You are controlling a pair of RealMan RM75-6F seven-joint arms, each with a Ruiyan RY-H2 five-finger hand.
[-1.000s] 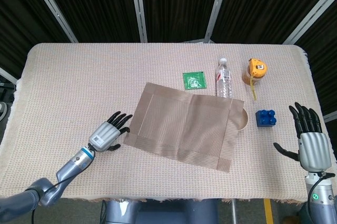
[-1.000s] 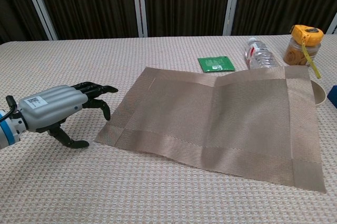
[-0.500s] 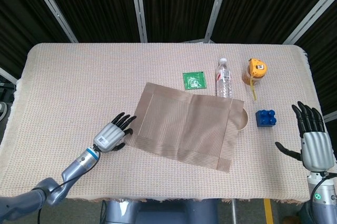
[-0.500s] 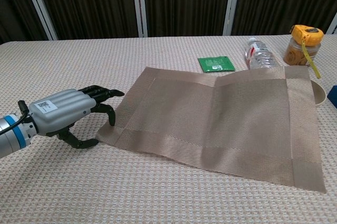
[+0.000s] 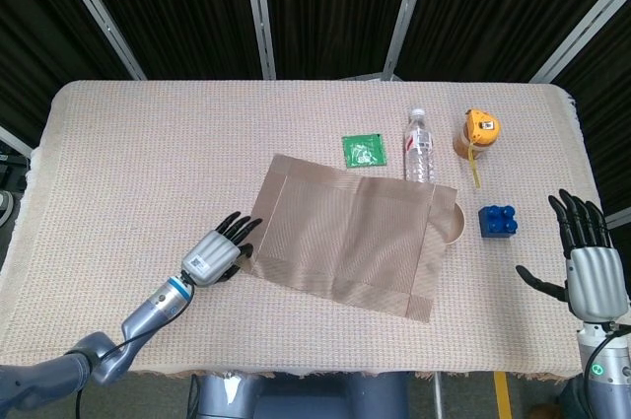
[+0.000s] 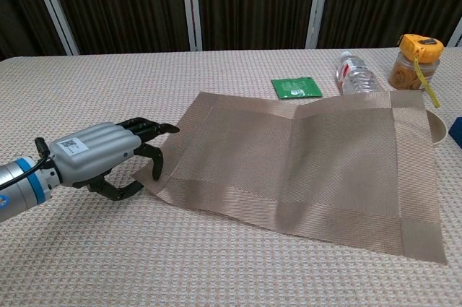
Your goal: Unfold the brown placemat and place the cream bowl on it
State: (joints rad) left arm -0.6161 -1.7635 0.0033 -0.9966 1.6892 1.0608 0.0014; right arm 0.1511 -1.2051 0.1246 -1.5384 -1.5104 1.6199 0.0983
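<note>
Evidently, the brown placemat (image 5: pixel 345 235) was touched at its lower-left corner by the left hand (image 6: pixel 101 154), fingers curled yet gripping nothing, probably for pulling it off the half-covered cream bowl (image 5: pixel 455 222).

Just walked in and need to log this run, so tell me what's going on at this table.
The brown placemat already lies spread open on the table. The left robot hand is at its near-left corner, fingertips at the edge; whether it grips the mat is unclear. The cream bowl is not on the mat: it sits partly hidden under the mat's right edge. The right robot hand is open off to the right, holding nothing. A bottle, a green packet, a blue block and a tape measure lie nearby.
</note>
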